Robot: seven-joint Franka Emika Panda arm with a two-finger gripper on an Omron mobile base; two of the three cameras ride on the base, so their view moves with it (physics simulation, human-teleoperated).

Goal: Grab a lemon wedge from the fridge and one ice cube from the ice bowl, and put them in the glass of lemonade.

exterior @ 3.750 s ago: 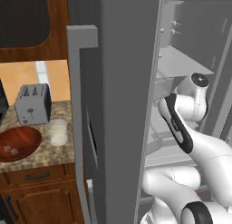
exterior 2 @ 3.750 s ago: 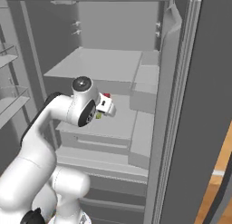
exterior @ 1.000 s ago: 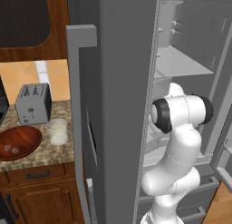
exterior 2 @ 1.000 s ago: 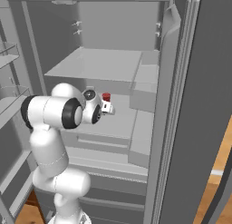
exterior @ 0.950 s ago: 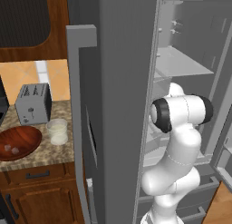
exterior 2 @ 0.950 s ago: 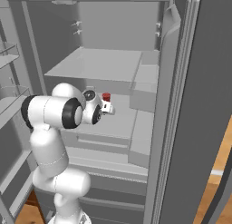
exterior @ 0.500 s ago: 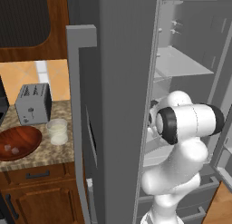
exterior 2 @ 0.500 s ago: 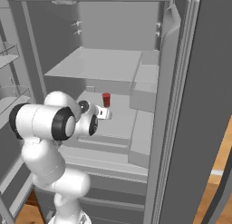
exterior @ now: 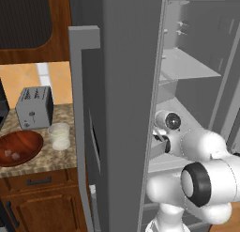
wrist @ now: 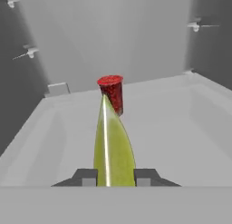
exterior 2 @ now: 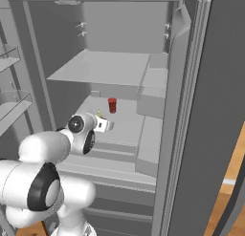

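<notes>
Here, going from the left in the left base view, the bowl (exterior: 18, 148) is sitting on the counter (exterior: 40, 164) with pale ice cubes (exterior: 11, 154) in it, the toaster (exterior: 33, 107) is standing behind it, and the glass (exterior: 59, 135) is standing just right of the bowl. No writing or brand is showing on any of them. Further right, the fridge (exterior: 126, 76) is standing with its door swung open, and the arm is reaching onto a middle shelf.

The right base view is giving what the left one is not: a red cup (exterior 2: 112, 105) standing on that shelf, with the gripper (exterior 2: 106, 124) just in front of it.

In the hand view the gripper (wrist: 116, 177) is clamping the wedge (wrist: 113, 150) between its nearly closed fingers (wrist: 89, 177), tip pointing toward the cup (wrist: 112, 92).
</notes>
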